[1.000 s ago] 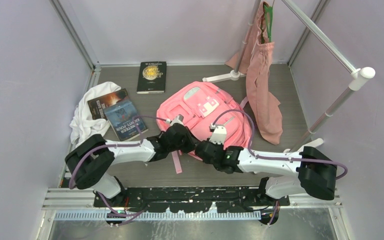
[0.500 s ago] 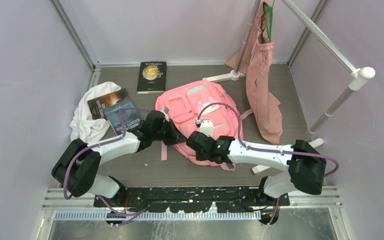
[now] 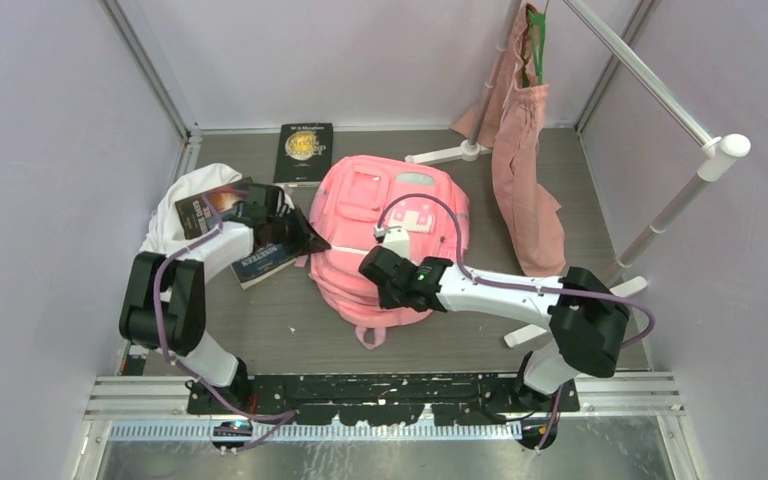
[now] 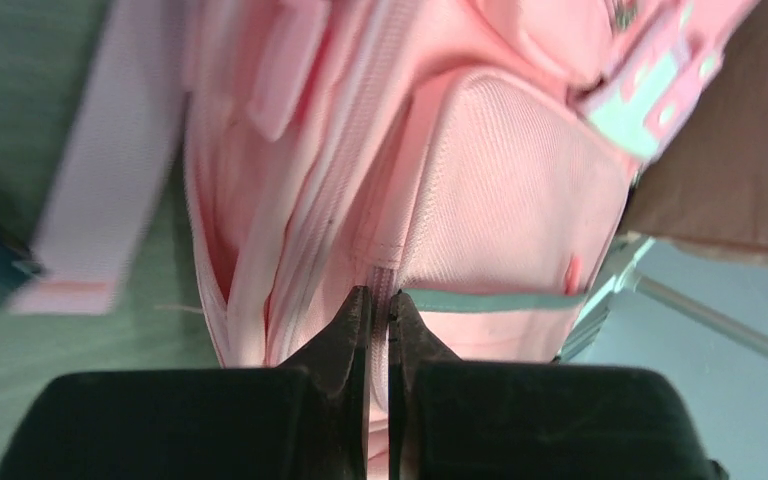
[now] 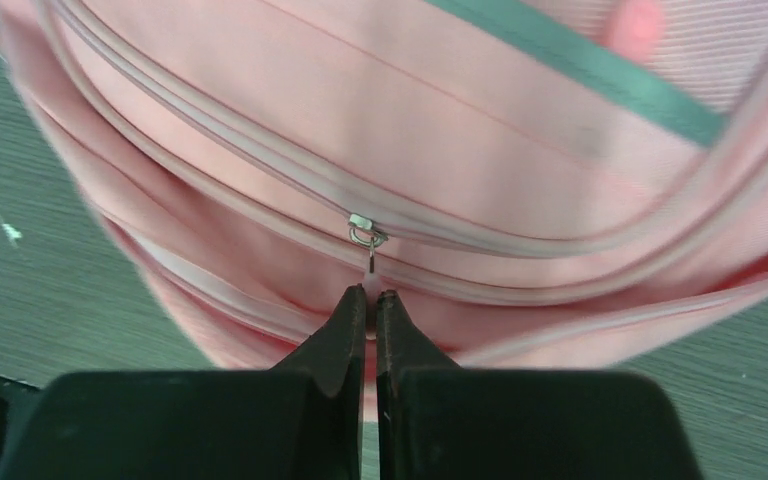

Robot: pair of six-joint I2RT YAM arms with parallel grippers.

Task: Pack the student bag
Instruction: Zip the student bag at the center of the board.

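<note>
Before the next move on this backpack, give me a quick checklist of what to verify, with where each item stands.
1. The right gripper shut on the zipper pull: ok.
2. The left gripper pinching student bag fabric at a seam: ok.
3. Bag opened: not ok; it looks closed on both sides of the slider.
4. Books packed: not ok; the black book, brown book and blue book lie outside it.
5. Hanging tote apart from the bag: ok.

Grey table: pink student bag centre, black book far edge, white cloth left.
</note>
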